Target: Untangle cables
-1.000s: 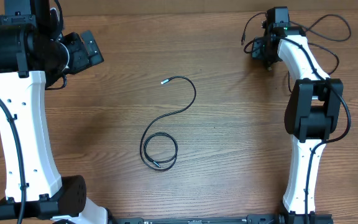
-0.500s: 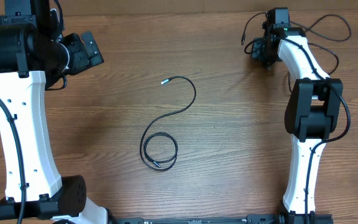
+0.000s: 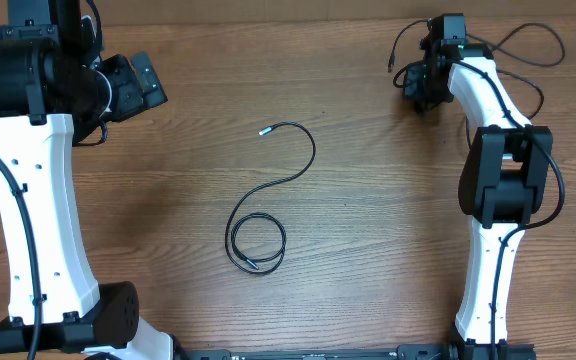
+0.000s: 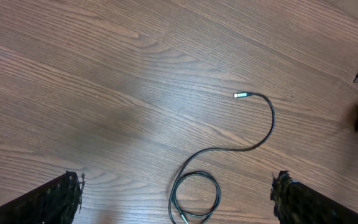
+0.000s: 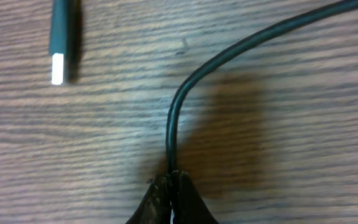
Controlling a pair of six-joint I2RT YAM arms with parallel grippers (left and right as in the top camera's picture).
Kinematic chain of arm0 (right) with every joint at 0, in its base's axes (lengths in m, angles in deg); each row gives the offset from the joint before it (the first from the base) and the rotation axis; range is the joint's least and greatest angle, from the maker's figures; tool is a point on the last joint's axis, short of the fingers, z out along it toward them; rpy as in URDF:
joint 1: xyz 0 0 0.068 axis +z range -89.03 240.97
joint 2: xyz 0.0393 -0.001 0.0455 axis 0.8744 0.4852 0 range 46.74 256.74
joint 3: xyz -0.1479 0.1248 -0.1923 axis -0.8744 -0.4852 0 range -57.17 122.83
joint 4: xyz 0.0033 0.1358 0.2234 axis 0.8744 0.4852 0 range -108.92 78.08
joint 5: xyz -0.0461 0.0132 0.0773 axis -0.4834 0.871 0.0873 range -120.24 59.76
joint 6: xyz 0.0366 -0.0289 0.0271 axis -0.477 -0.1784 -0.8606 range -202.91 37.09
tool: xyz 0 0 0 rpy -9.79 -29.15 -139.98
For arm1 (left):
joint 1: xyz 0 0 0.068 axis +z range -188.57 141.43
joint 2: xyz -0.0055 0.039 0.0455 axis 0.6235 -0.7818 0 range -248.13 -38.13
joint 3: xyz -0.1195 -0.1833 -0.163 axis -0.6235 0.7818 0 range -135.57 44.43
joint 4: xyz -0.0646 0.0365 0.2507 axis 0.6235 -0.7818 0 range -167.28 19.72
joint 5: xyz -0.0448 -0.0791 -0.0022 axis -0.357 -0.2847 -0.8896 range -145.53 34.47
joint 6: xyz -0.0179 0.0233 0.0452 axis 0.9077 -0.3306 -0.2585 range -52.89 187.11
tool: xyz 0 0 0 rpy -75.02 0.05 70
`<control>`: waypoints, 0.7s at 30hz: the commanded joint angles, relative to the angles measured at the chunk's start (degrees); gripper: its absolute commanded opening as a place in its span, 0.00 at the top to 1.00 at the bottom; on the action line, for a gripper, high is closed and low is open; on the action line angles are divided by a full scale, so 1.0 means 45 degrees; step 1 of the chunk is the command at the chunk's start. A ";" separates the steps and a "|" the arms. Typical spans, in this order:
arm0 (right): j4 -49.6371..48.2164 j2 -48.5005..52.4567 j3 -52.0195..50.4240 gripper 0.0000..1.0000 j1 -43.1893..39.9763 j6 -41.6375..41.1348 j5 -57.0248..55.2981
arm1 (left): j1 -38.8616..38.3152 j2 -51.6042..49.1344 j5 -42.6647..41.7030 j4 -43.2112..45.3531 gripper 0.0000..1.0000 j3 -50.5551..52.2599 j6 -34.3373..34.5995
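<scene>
Upper left, high above the wood-grain tabletop (image 3: 368, 250), the left tool (image 3: 146, 82) gapes wide, empty. Mid-frame, one thin black cable (image 3: 312, 150) loops once, silver-tipped. Upper right, the right tool (image 5: 169, 186) pinches another smooth black cable (image 5: 173, 124).

No words, numbers or signs can be read here — none on the wooden table (image 3: 368, 260), none on the white arms (image 3: 38, 220), and none on the looped cable (image 3: 314, 152) or the second cable (image 5: 229, 57).
</scene>
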 commanded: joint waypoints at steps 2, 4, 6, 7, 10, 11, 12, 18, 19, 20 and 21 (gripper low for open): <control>0.0219 0.0151 -0.0146 0.96 0.0015 0.0053 0.0792 | -0.0083 -0.0044 0.0049 0.0049 0.00 -0.0083 -0.0282; 0.0248 0.0073 -0.0136 0.96 0.0015 0.0049 0.0797 | -0.0083 -0.0044 0.0049 0.0049 0.00 -0.0083 -0.0282; 0.0243 -0.0058 -0.0087 0.94 0.0015 0.0049 0.0792 | -0.0083 -0.0044 0.0049 0.0049 0.00 -0.0083 -0.0282; 0.0243 -0.0112 -0.0015 0.82 0.0015 0.0053 0.0787 | -0.0083 -0.0044 0.0049 0.0049 0.00 -0.0083 -0.0282; 0.0253 -0.0287 0.0359 0.61 0.0010 0.0039 0.0792 | -0.0083 -0.0044 0.0049 0.0049 0.00 -0.0083 -0.0282; 0.0257 -0.0374 0.0481 0.52 0.0005 0.0024 0.0787 | -0.0083 -0.0044 0.0049 0.0049 0.00 -0.0083 -0.0282; 0.0257 -0.0495 0.0631 0.46 0.0005 -0.0005 0.0792 | -0.0083 -0.0044 0.0044 0.0049 0.00 -0.0083 -0.0282; 0.0597 -0.1423 0.1477 0.28 0.0015 -0.0097 0.0937 | -0.0087 -0.0044 0.0044 0.0000 0.00 -0.0083 -0.0282; 0.0748 -0.1593 0.1608 0.27 0.0034 -0.0097 0.1185 | -0.0087 -0.0044 0.0044 -0.0005 0.00 -0.0083 -0.0282; 0.0933 -0.1763 0.1744 0.25 0.0049 -0.0097 0.1515 | -0.0087 -0.0044 0.0044 -0.0005 0.00 -0.0083 -0.0282; 0.1171 -0.1962 0.1880 0.22 0.0073 -0.0097 0.2006 | -0.0083 -0.0044 0.0044 0.0000 0.01 -0.0083 -0.0282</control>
